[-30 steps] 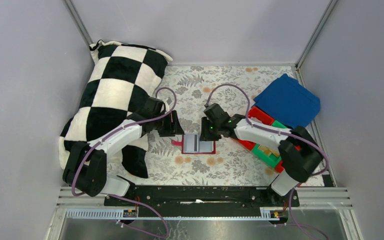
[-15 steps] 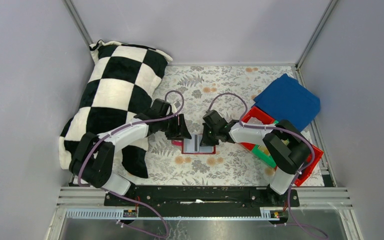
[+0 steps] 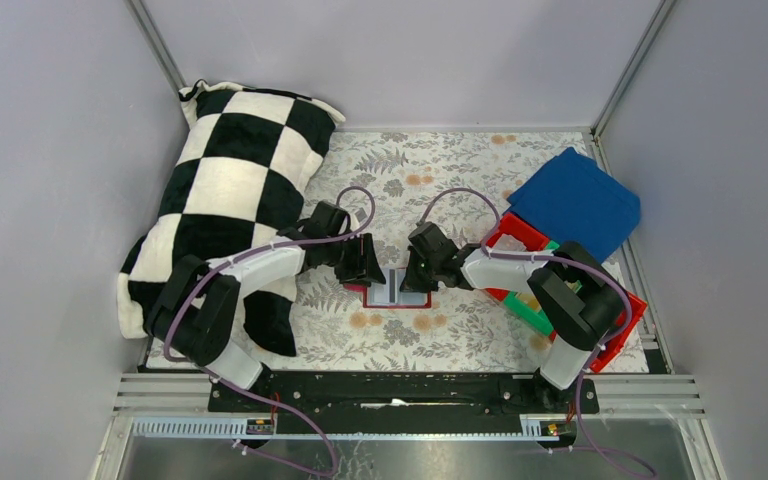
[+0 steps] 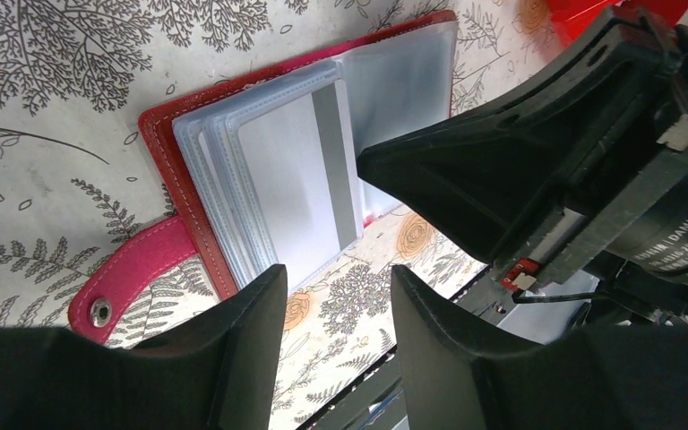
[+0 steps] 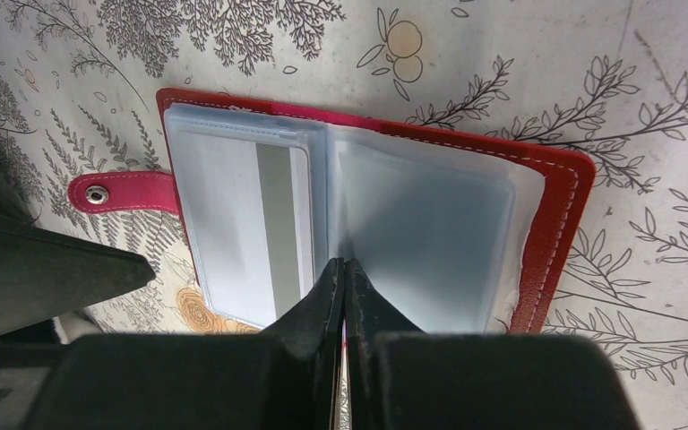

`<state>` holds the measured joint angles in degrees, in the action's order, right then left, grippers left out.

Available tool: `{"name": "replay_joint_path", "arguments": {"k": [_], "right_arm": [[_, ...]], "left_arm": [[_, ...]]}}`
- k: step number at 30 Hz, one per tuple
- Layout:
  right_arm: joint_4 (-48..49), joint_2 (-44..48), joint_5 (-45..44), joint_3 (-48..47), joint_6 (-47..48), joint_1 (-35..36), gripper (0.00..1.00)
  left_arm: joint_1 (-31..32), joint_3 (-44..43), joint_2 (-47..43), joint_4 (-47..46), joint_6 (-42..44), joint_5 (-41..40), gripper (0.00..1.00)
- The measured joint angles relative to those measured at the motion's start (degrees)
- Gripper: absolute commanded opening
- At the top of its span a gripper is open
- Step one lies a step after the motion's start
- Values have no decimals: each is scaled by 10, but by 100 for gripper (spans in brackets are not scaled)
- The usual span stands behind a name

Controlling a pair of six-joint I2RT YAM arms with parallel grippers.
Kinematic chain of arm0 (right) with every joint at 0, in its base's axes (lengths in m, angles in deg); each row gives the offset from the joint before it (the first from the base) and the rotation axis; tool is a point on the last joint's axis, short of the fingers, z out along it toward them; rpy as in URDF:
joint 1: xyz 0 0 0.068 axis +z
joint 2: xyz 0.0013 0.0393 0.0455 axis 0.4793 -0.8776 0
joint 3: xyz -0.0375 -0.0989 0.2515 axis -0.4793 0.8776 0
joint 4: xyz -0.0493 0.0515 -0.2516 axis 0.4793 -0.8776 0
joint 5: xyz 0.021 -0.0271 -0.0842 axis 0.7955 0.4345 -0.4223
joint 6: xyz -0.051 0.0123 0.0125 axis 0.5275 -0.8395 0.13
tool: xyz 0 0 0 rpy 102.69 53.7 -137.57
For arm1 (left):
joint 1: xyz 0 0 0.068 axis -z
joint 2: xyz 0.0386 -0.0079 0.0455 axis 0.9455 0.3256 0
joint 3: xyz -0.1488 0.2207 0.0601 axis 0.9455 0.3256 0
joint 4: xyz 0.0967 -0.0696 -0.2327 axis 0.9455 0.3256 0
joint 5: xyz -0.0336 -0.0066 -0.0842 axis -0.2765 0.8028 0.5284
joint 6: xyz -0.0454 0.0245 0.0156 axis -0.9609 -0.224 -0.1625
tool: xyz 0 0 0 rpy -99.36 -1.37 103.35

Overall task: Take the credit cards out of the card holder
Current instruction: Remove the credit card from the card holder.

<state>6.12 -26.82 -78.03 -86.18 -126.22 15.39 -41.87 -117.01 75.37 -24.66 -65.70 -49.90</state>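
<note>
The card holder (image 3: 397, 301) lies open and flat on the floral tablecloth (image 3: 410, 340), between the two grippers at the middle of the table.

The wrist views show its inside best:
- clear plastic sleeves inside a red stitched border
- one pale credit card (image 4: 300, 179) with a grey stripe, in the top sleeve of the half beside the snap tab (image 4: 130, 287)

From overhead this is a small pale patch with a dark stripe and red border.

The left wrist view alone shows printing on the right arm's wrist housing (image 4: 672, 242). It reads roughly "DAMIAO" and "V1.1".

The left gripper (image 4: 336, 300) is pitched down over the tab-side edge, fingers moderately apart and gripping nothing.

The right gripper (image 5: 342, 269) points down at the centre fold, fingers pressed together. Whether a sleeve is pinched between them cannot be told.

Both forearms angle inward, with the elbows low over the table.
</note>
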Motion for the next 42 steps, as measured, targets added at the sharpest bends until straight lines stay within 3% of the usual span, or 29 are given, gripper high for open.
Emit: {"name": "replay_joint_path", "arguments": {"k": [21,38,42], "right_arm": [[8,2,4,5,-2,-2,1],[11,3,4,8,-3,-2,0],[14,4,5,10,-3,-2,0]], "left_arm": [[10,-12,55,-15,-10,-16,49],[9,-3,65,-87,-59,43,45],[13,-2,65,-116,-79,69,40]]}}
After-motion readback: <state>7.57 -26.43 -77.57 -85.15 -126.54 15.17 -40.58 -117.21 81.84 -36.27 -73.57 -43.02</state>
